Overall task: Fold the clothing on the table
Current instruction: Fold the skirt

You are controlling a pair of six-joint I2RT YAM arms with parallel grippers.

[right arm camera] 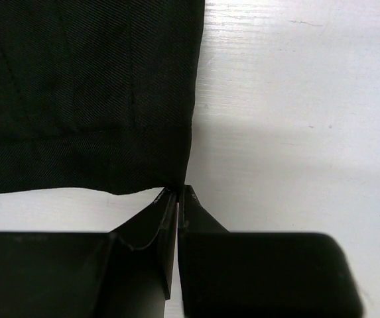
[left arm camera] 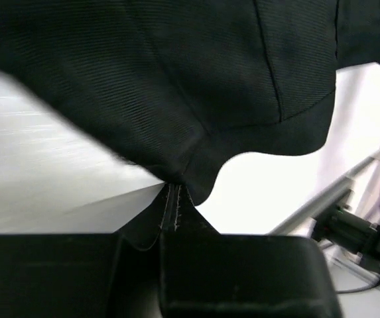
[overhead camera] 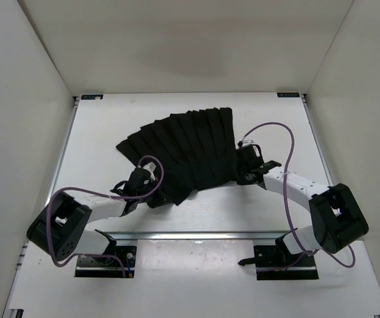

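The black pleated clothing [overhead camera: 190,149] lies fanned out on the middle of the white table [overhead camera: 97,152]. At its near left edge, my left gripper [overhead camera: 150,185] is shut on it. The left wrist view shows the left gripper [left arm camera: 174,189] pinching the hem, and the clothing [left arm camera: 176,79] rises in a lifted fold over the table [left arm camera: 37,172]. My right gripper [overhead camera: 238,173] is at the near right corner. In the right wrist view, the right gripper [right arm camera: 178,191] is closed on that corner of the clothing [right arm camera: 83,93], which lies flat on the table [right arm camera: 296,119].
A metal rail [overhead camera: 196,234] crosses the table in front of both arm bases. White walls enclose the left, right and far sides. Purple cables [overhead camera: 282,129] loop off both arms. The rail [left arm camera: 322,199] also shows at the right of the left wrist view.
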